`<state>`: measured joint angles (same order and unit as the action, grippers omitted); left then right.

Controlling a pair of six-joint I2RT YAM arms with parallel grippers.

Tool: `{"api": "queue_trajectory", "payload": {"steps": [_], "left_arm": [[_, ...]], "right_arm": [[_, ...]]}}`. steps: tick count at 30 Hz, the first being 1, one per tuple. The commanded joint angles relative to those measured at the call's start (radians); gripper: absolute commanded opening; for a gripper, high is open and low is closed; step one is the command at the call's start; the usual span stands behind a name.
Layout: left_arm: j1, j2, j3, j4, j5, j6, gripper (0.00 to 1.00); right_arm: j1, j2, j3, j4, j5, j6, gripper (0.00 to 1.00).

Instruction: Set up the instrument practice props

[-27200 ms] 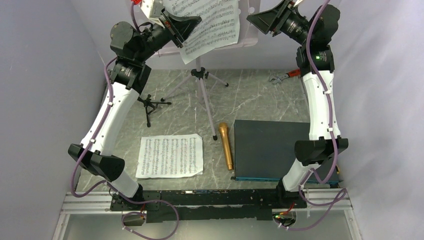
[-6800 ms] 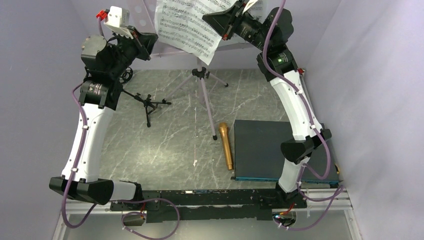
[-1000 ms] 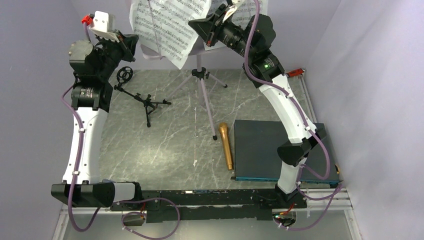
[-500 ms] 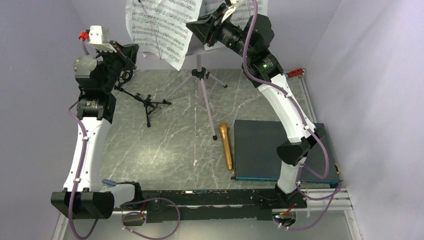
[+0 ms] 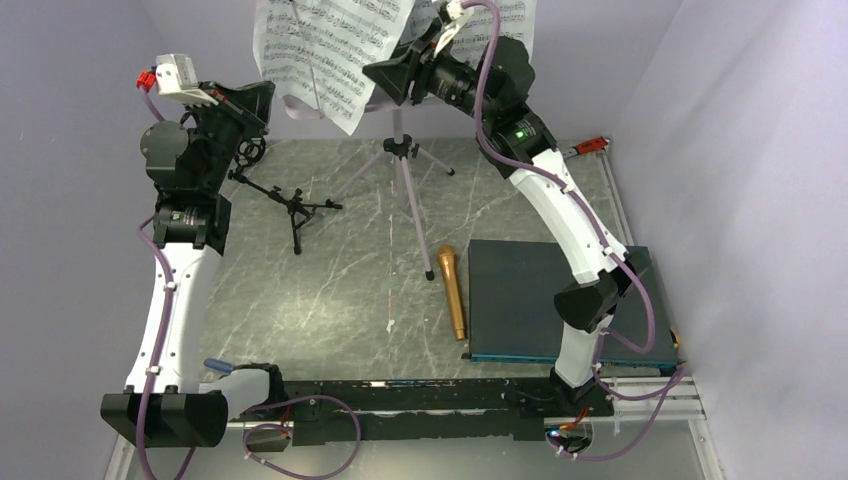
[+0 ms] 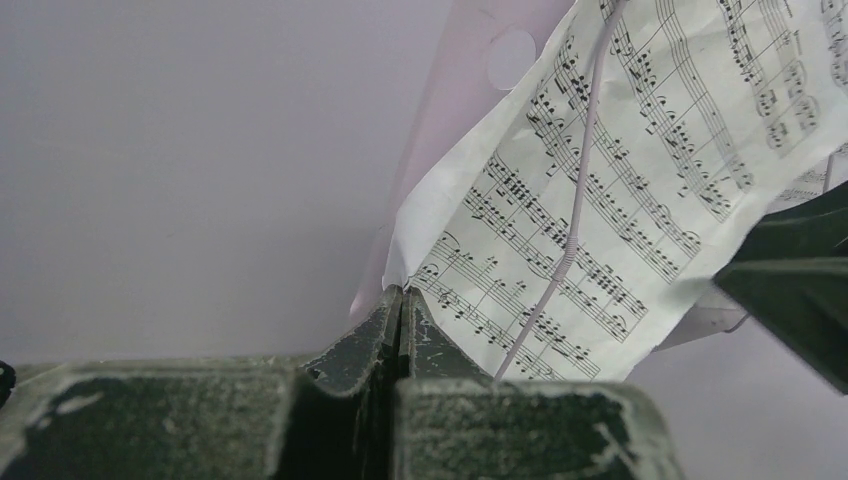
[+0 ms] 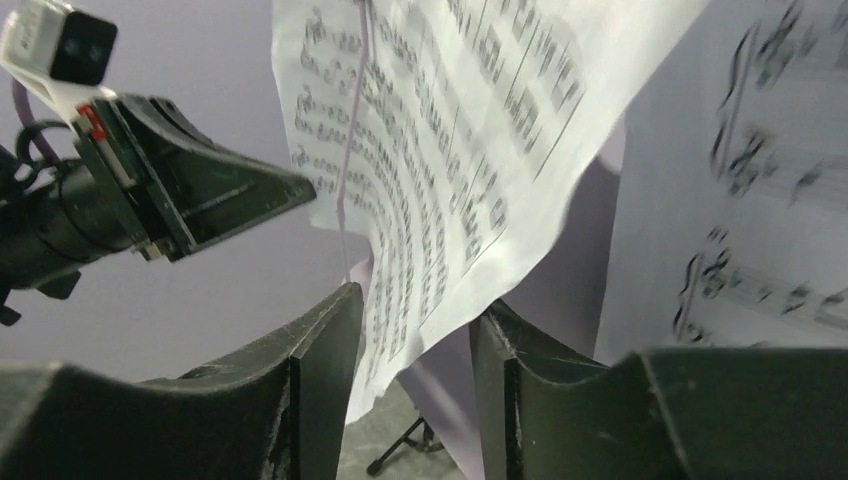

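The right gripper (image 7: pixel 415 312) has just opened partway, letting go of the white paper sheet-music page (image 5: pixel 322 48), which now leans on the pale holey music stand (image 5: pixel 399 147); the left gripper (image 6: pixel 401 298) stays pinched shut nearby.

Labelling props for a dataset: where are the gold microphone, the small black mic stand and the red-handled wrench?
gold microphone (image 5: pixel 455 300), top view, middle of its body.
small black mic stand (image 5: pixel 293 207), top view, hub where legs meet.
red-handled wrench (image 5: pixel 592 146), top view, its red handle.
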<state>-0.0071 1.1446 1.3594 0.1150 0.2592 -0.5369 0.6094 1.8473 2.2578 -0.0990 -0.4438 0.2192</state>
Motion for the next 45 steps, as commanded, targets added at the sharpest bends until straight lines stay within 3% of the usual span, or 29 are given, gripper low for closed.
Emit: {"api": "queue_trajectory", "payload": {"steps": [1, 7, 13, 17, 45], "left_arm": [[0.005, -0.019, 0.0, 0.057, -0.007, -0.035, 0.03], [0.029, -0.02, -0.004, 0.06, -0.004, -0.038, 0.03], [0.033, -0.03, -0.013, 0.055, -0.005, -0.034, 0.03], [0.035, -0.04, -0.022, 0.05, -0.008, -0.031, 0.03], [0.037, -0.064, -0.209, 0.204, -0.012, -0.229, 0.03]], "right_arm": [[0.011, -0.052, -0.084, 0.082, -0.044, 0.035, 0.49], [0.041, -0.066, -0.158, 0.095, -0.032, 0.037, 0.52], [0.046, -0.039, -0.137, 0.094, -0.04, 0.054, 0.18], [0.046, -0.056, -0.142, 0.096, -0.03, 0.053, 0.01], [0.045, 0.02, 0.097, -0.019, 0.07, -0.012, 0.0]]}}
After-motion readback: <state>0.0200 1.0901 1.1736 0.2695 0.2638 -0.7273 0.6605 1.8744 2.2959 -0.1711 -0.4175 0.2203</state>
